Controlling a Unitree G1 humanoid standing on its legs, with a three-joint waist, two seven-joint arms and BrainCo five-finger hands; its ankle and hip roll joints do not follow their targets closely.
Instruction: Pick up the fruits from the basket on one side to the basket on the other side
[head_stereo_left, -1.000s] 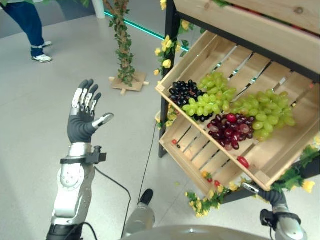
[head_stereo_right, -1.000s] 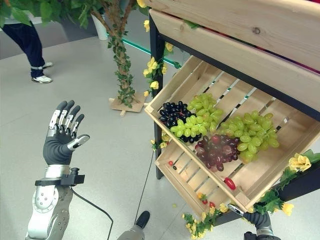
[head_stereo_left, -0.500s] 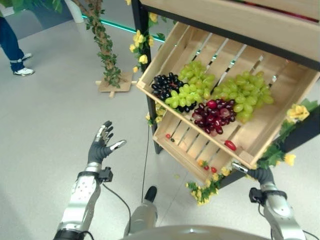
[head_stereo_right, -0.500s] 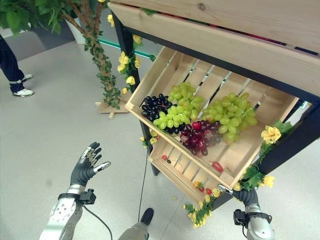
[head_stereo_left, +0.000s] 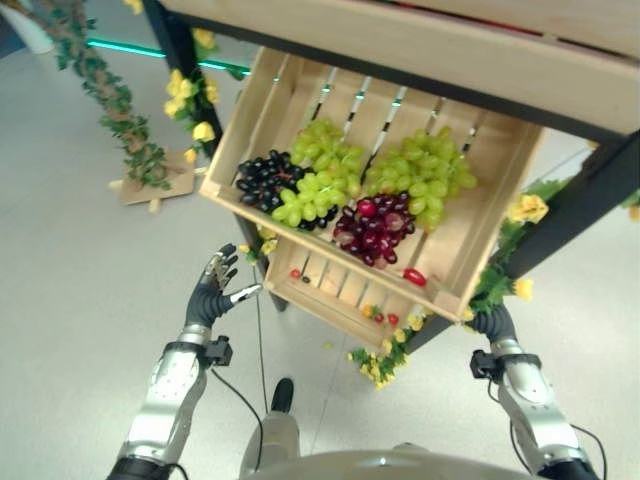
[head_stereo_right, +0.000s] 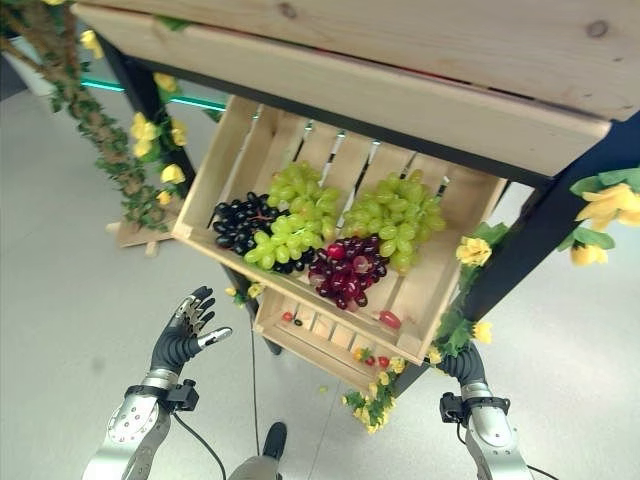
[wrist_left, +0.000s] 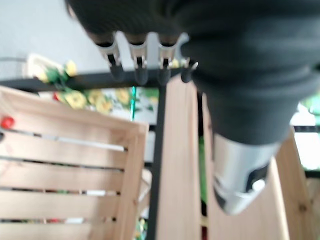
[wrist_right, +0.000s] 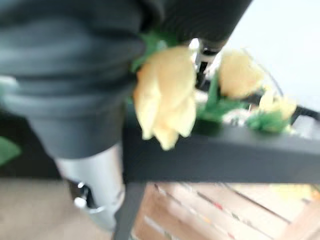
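Note:
A tilted wooden crate (head_stereo_left: 232, 125) on the stand holds black grapes (head_stereo_left: 262, 180), two green bunches (head_stereo_left: 322, 172) (head_stereo_left: 425, 172), red grapes (head_stereo_left: 372, 228) and a small red fruit (head_stereo_left: 414, 277). Below it, a second crate (head_stereo_left: 335, 298) holds a few small red fruits. My left hand (head_stereo_left: 214, 292) is raised with its fingers (wrist_left: 136, 62) straight and spread, empty, just left of the lower crate. My right hand (head_stereo_left: 492, 323) reaches up under the stand's lower right corner, where leaves and a yellow flower (wrist_right: 165, 95) cover its fingers.
A wooden shelf front (head_stereo_left: 400, 50) overhangs the crates. Black posts (head_stereo_left: 590, 195) carry the stand, trimmed with yellow flowers (head_stereo_left: 526, 208) and leaves. A vine-wrapped pole (head_stereo_left: 105, 100) stands on a wooden base (head_stereo_left: 152, 186) at the left. Grey floor lies all round.
The whole picture has shifted as the camera turned toward the stand, and the person has left view. My left hand, still open, has dropped from high on the left to beside the lower crate.

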